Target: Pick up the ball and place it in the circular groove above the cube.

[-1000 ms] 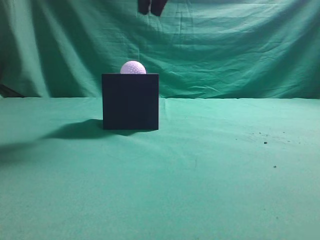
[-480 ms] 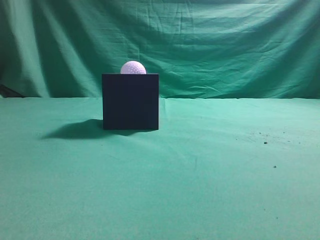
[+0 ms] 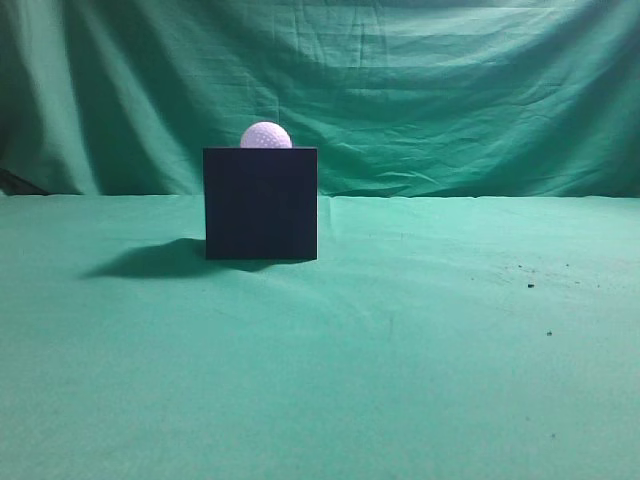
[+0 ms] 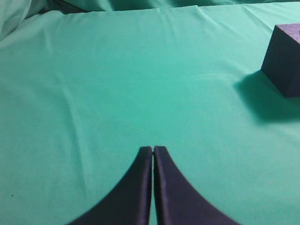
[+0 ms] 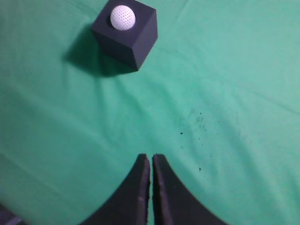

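You see a green-draped worktop [image 3: 420,340] and backdrop [image 3: 450,90]. One ball [image 3: 266,135] sits atop one cube [image 3: 261,203], apparently in its groove. Left gripper [image 4: 153,151] and right gripper [image 5: 151,158] are closed, empty.

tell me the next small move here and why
Probably none beyond drawing the right arm back and keeping the left parked. The ball already sits in the top of the cube, and the right gripper and left gripper are both shut, empty and well clear of it, so the placement looks done.
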Robot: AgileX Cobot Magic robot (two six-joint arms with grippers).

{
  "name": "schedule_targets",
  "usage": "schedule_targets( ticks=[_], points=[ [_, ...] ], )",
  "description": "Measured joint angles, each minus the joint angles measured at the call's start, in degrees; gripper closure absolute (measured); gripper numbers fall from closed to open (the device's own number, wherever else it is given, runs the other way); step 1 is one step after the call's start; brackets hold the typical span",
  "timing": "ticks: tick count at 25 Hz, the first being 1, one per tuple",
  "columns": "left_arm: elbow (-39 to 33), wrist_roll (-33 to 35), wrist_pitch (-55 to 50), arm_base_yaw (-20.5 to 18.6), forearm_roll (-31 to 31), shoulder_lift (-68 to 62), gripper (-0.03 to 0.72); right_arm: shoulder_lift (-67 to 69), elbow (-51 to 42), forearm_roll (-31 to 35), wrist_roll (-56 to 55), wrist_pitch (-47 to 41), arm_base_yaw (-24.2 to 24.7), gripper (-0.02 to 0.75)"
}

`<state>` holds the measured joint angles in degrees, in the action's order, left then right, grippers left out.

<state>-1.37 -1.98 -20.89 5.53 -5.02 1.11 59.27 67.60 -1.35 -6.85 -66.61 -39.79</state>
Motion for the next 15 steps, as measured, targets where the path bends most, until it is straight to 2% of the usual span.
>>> schedule_targets(
  ticks=[6, 15],
  points=[
    [0.0, 0.0, 0.0, 0.0, 0.0, 0.0, 0.688, -16.27, -12.34, 3.14, -0.13, 6.4, 0.0, 0.738],
    [0.0, 0.0, 0.0, 0.0, 0.0, 0.0, 0.688, -29.49, -15.04, 3.7, 2.65, -1.13, 0.0, 0.738]
  ],
)
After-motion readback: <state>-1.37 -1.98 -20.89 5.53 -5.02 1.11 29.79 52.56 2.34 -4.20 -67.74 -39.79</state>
